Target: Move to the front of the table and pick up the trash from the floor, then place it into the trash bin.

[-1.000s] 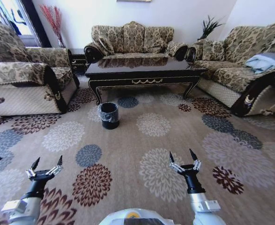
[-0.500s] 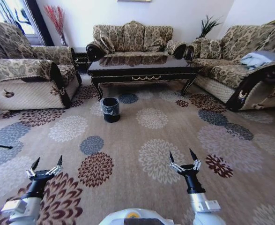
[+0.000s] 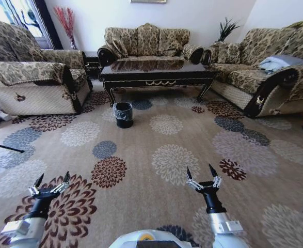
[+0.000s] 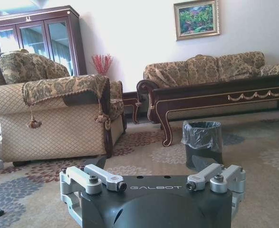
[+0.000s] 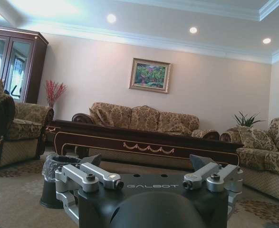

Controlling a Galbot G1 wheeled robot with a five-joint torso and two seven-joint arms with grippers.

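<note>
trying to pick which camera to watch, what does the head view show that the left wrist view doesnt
The head view alone takes in both grippers, the left gripper and the right gripper, each open and held low over the flowered carpet, plus the sofa on the robot's right with a pale cloth on it. The left wrist view shows the glass cabinet and the framed painting. Both show the table, the trash bin in front of it, the back sofa and the red dried stems.
</note>
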